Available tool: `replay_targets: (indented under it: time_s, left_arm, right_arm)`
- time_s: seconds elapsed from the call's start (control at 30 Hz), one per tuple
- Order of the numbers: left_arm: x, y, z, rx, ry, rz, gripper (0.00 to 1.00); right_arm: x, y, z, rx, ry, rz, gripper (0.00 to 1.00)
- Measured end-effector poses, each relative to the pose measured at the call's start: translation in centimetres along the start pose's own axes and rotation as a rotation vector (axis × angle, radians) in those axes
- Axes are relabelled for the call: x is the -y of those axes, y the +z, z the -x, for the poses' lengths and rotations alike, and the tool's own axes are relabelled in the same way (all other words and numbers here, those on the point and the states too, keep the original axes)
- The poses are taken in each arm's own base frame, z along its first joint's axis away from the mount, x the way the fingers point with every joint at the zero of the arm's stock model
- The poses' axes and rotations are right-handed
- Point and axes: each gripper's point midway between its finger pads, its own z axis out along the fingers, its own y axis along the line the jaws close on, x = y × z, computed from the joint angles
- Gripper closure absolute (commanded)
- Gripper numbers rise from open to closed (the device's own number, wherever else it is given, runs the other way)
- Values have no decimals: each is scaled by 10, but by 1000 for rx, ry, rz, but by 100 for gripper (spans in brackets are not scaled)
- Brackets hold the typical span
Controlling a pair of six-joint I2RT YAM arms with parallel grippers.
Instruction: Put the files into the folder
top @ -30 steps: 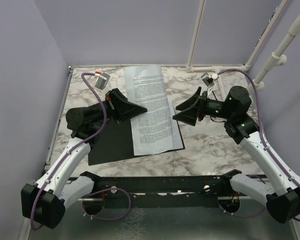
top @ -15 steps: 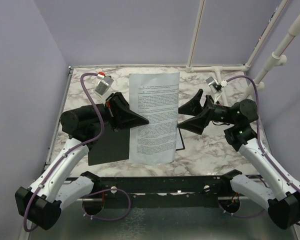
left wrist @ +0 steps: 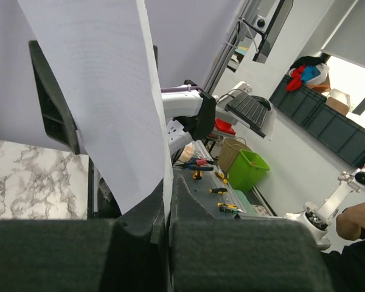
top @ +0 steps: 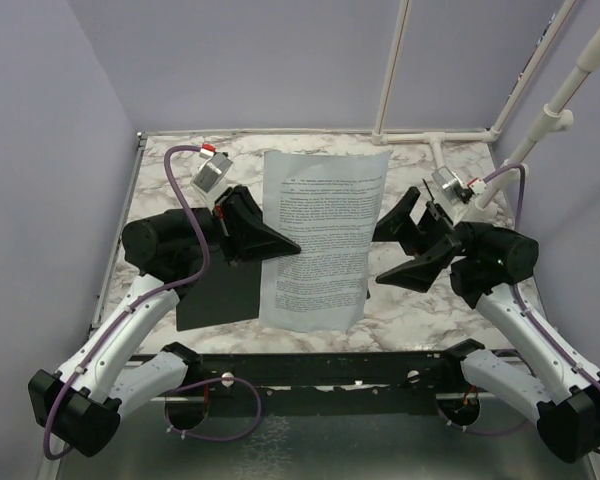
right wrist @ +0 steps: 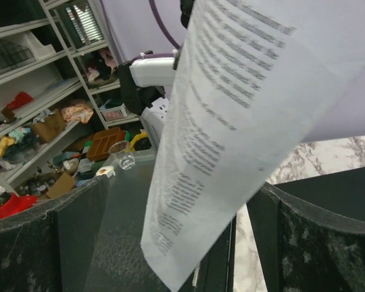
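While the files (top: 320,240) hang in mid-air, no sheet shows in the folder (top: 218,300) yet.
Files are raised over the open folder, which lies black face up on the desk (top: 425,310). The left jaws clench their left edge, and the right jaws gape just beside the right edge, gripping nothing. Laying them flat inside and letting go look left to do. Whether both sheets are held I cannot tell.

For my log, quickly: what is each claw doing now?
Left claw: closed, holding the files.
Right claw: open, gripping nothing.
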Motion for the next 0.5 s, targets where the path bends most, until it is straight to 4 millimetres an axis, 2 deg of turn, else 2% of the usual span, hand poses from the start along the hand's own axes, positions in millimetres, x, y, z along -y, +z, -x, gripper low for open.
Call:
replay_targets:
  time_s: [0.3,0.5]
  left_arm:
    - [-17,1,-3,-2,-1,34,100]
    - [-32,-1,-8,6,-17,75,100]
  right_arm:
    - [-28,-3,6,11,-54,38,37]
    - [-41,-6,6,6,-89,24,53]
